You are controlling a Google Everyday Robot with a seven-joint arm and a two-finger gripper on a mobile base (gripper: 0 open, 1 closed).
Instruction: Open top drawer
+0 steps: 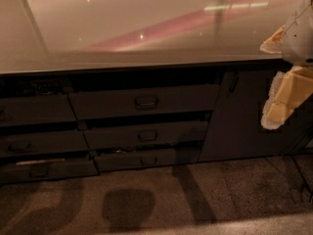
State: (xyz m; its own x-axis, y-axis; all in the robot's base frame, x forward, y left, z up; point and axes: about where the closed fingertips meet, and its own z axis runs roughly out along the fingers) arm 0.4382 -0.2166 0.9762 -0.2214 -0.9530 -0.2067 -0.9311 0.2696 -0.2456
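**Top drawer awaits a pull, arm off to the right**

Beyond the shadowed floor and two shallower drawers, the top drawer sits mid-cabinet, its contents hidden. Its small central handle looks the place to take hold; the stiff front should slide straight out. The gripper hangs far right, before the tall door; it is open.
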